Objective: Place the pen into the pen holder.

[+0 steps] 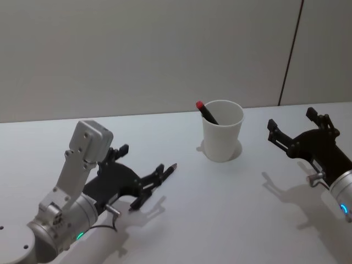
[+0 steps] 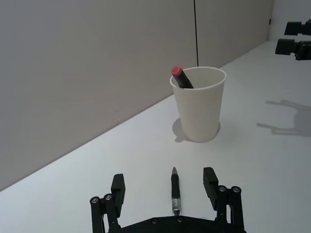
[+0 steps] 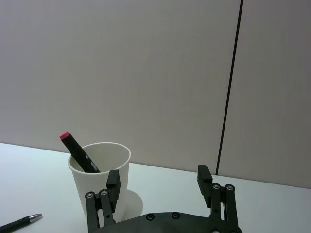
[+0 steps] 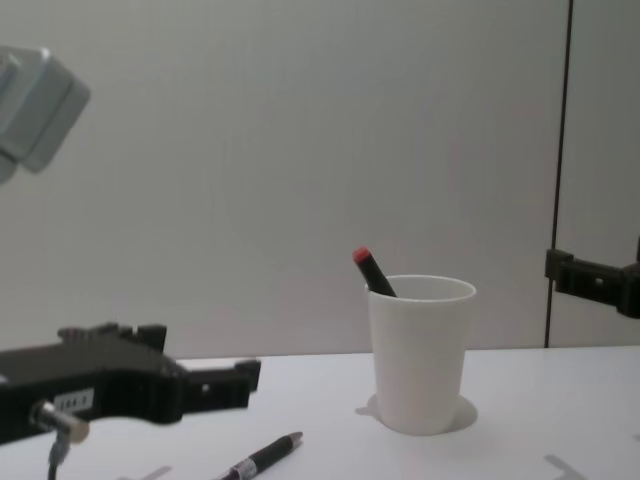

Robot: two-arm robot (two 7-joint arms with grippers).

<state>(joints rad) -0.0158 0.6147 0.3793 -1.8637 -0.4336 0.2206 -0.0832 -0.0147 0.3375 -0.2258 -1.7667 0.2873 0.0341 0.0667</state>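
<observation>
A dark pen (image 1: 171,168) with a silver tip lies flat on the white table, left of the pen holder. It points toward that white paper cup (image 1: 223,137), which stands upright. My left gripper (image 1: 144,165) hovers low over the pen and is open. In the left wrist view the pen (image 2: 175,189) lies between the spread fingers of the left gripper (image 2: 164,178), touching neither. My right gripper (image 1: 291,120) is open and holds nothing. It hangs to the right of the cup (image 3: 82,187).
A black marker with a red cap (image 1: 206,111) leans inside the cup, its cap above the rim. A plain wall with a dark vertical seam (image 1: 290,52) closes off the back of the table (image 1: 231,220).
</observation>
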